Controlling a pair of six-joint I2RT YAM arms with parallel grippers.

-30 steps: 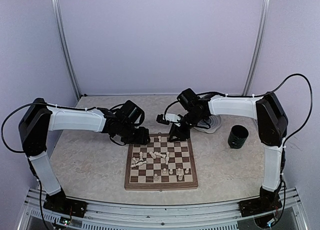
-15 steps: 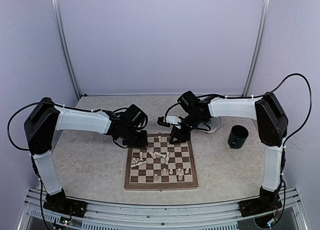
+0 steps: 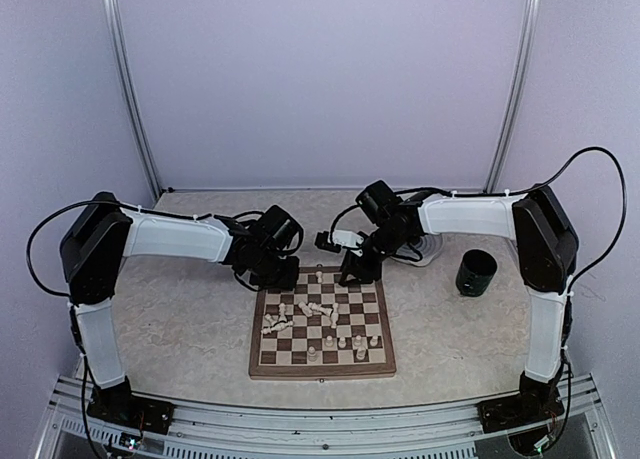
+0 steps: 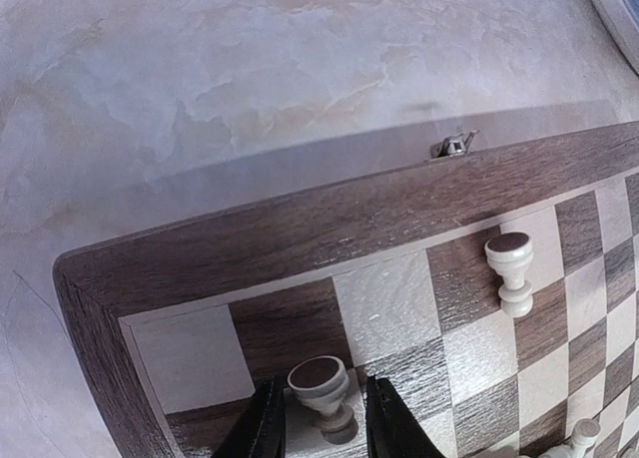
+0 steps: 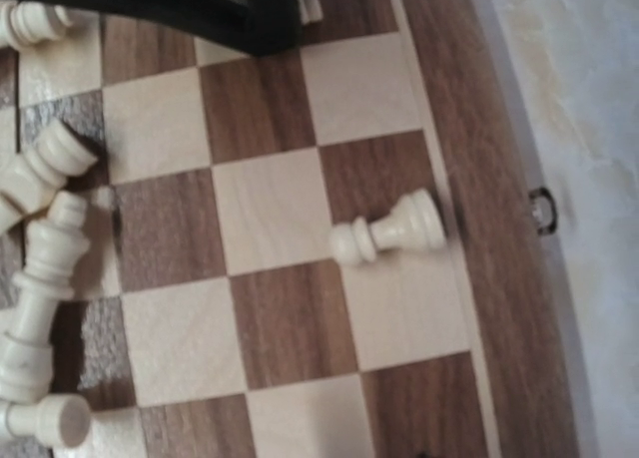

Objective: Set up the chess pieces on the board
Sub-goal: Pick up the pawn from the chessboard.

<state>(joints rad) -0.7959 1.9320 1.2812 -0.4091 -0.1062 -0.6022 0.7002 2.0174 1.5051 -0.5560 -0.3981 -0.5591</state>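
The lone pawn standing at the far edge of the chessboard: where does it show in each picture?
Top view: pawn, top middle of the board, on its far row.
Left wrist: pawn, right of centre.
Right wrist: pawn, right of centre, seen sideways.
Shared landmark: the small metal clasp on the board's dark border beside it, in both wrist views; too small to see from above.

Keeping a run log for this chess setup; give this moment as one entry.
left hand: fingers flank a chess piece near board corner, grip unclear | right hand: at board's far edge, state unclear
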